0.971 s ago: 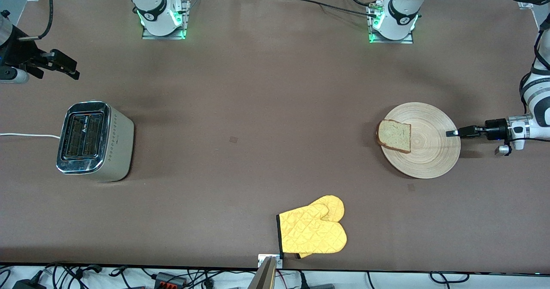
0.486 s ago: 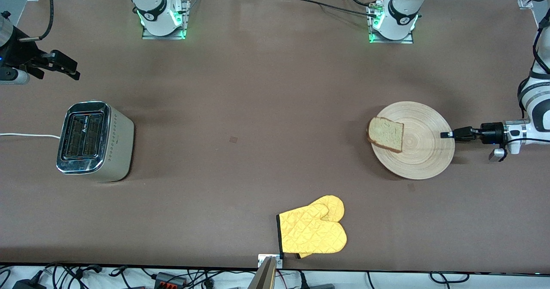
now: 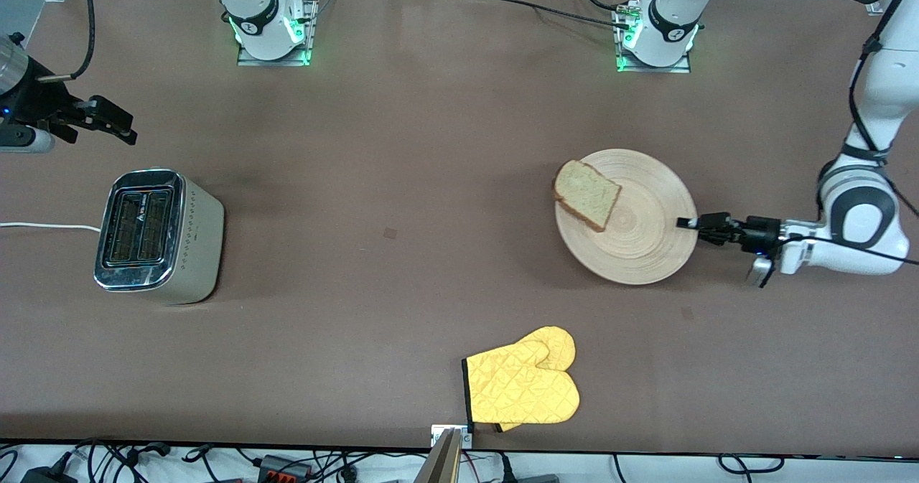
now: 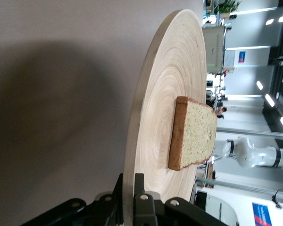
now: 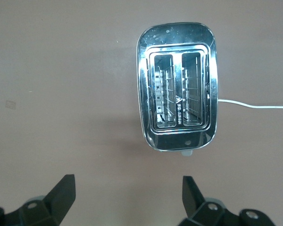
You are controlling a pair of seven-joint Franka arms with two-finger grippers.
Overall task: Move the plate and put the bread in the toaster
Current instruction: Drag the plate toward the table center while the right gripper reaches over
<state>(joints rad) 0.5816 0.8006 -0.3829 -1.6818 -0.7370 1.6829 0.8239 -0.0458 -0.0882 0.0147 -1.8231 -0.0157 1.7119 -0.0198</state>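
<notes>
Because bread must reach the toaster, my left gripper clamps the plate rim; right gripper hangs released above the toaster.

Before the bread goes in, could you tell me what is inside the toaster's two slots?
In the right wrist view the toaster shows both slots holding only wire guides; no bread is in them. The slots' bottoms are too dark to see. The bread lies on the plate.

A high front camera is overlooking the table — wrist cameras are closing in on the plate and toaster, both shared with it.
</notes>
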